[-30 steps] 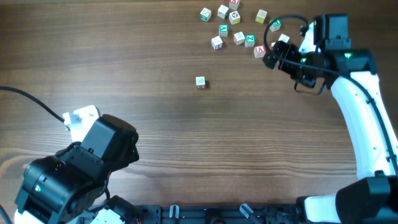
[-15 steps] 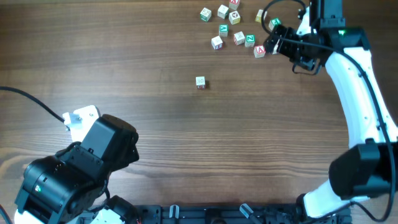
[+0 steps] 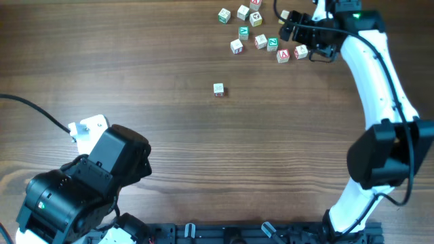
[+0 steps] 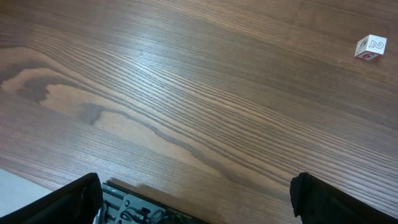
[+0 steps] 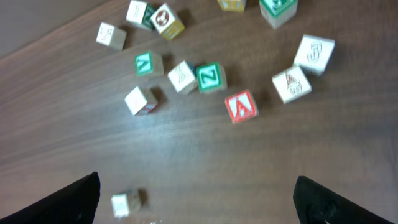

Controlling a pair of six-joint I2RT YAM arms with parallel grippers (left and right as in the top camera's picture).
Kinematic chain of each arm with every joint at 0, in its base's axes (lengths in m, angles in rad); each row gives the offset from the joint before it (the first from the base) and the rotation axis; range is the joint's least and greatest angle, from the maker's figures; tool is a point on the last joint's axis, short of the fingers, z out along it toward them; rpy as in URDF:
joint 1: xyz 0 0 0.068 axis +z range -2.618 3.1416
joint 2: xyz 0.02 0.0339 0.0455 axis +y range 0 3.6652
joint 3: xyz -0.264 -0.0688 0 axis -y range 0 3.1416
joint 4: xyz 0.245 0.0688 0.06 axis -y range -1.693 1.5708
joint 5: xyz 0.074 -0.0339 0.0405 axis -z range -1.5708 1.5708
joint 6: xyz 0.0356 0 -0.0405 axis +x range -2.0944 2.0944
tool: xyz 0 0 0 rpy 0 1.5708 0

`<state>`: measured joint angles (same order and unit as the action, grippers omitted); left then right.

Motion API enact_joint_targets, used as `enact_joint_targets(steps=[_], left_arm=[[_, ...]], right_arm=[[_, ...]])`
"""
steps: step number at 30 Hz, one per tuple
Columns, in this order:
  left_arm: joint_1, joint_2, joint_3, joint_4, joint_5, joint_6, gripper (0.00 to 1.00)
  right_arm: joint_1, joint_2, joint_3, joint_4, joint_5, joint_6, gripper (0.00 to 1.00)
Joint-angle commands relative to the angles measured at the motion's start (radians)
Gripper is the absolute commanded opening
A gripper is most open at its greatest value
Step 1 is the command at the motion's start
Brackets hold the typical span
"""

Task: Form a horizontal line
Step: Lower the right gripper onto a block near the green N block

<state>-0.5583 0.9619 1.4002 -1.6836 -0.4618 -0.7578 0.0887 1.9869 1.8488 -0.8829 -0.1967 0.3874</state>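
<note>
Several small wooden alphabet cubes lie scattered at the far right of the table. Among them are a red "A" cube, a green "Z" cube and a pale-faced cube. One lone cube sits apart, nearer the table's middle. My right gripper hovers open above the cluster, holding nothing. High over bare wood at the near left, my left gripper is also open and empty.
The left arm's black body fills the near left corner, with a black cable running in from the left edge. The right arm's white links run along the right side. A black rail lines the near edge.
The right arm has swung toward the far edge and left, so its gripper now hangs over the cube cluster. A cube beside the red "A" has come into view. The left arm has not moved.
</note>
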Motion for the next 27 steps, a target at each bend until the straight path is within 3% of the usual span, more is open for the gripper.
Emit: enact_joint_targets(steps=[1, 17, 23, 27], left_arm=[[0.000, -0.004, 0.003, 0.000, 0.001, -0.002, 1.00], [0.000, -0.004, 0.003, 0.000, 0.001, -0.002, 1.00], [0.000, -0.004, 0.003, 0.000, 0.001, -0.002, 1.00], [0.000, -0.004, 0.003, 0.000, 0.001, -0.002, 1.00]], right_arm=[[0.017, 0.051, 0.043, 0.062, 0.104, -0.035, 1.00], [0.066, 0.249, 0.043, 0.306, 0.091, -0.117, 1.00], [0.121, 0.306, 0.043, 0.356, 0.241, -0.219, 1.00], [0.126, 0.329, 0.043, 0.363, 0.252, -0.273, 0.92]])
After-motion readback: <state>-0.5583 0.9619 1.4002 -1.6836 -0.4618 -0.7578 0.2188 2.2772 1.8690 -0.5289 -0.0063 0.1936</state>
